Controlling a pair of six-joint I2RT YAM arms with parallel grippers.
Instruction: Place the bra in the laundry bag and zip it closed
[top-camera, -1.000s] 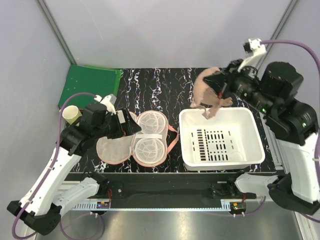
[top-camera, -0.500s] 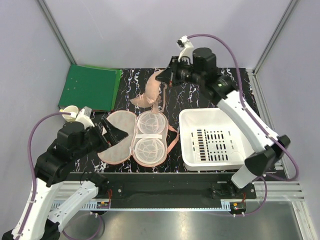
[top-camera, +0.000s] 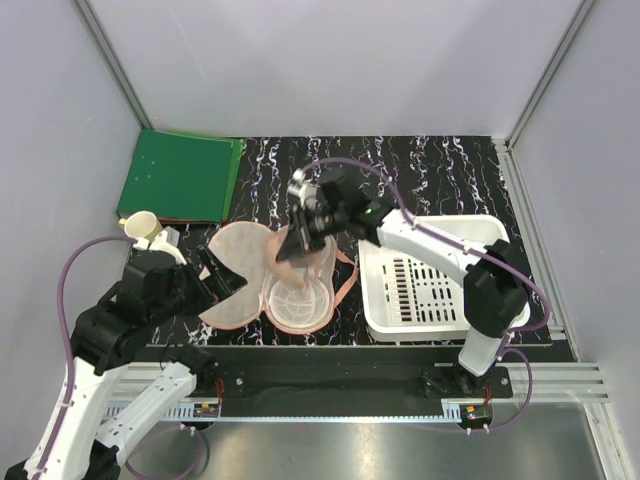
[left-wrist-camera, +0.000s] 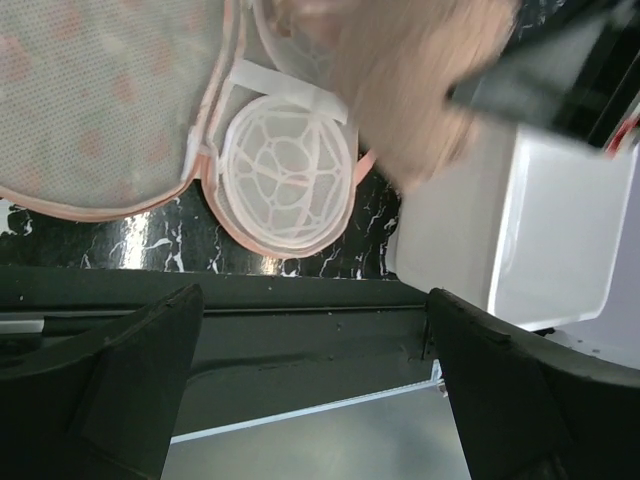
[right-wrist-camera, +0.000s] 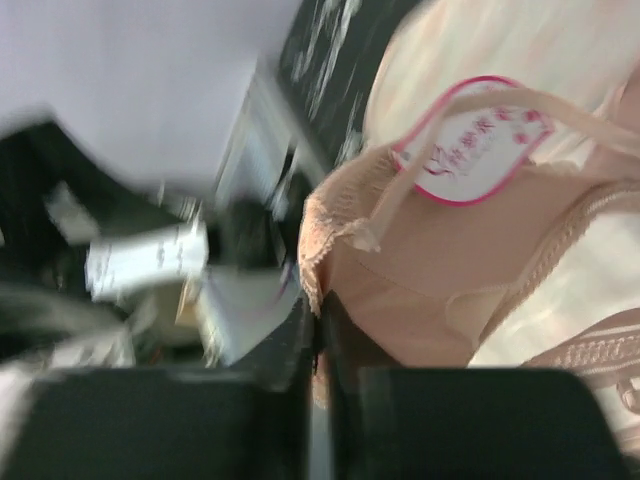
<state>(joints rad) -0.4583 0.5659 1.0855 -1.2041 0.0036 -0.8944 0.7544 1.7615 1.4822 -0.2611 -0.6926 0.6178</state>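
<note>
The laundry bag (top-camera: 240, 285) lies open on the black marbled table, its peach flap to the left and its half with white dome frames (top-camera: 297, 297) to the right. My right gripper (top-camera: 303, 232) is shut on the dusty-pink bra (top-camera: 295, 250) and holds it over the far dome of the bag. In the right wrist view the bra (right-wrist-camera: 450, 270) hangs from the closed fingertips (right-wrist-camera: 300, 335), its pink-rimmed tag (right-wrist-camera: 478, 140) showing. My left gripper (top-camera: 222, 278) is open and empty beside the flap. In its wrist view the bag's near dome (left-wrist-camera: 285, 172) and the blurred bra (left-wrist-camera: 420, 80) show.
A white slotted plastic basket (top-camera: 500, 300) stands to the right of the bag, also in the left wrist view (left-wrist-camera: 550, 230). A green board (top-camera: 180, 175) lies at the back left, with a cream cup (top-camera: 143, 226) near it. The bag's pink loop strap (top-camera: 345, 280) lies between bag and basket.
My right arm has swung from the basket, across the back of the table, down to the open bag with the bra. My left gripper has drawn slightly nearer, staying by the flap.
</note>
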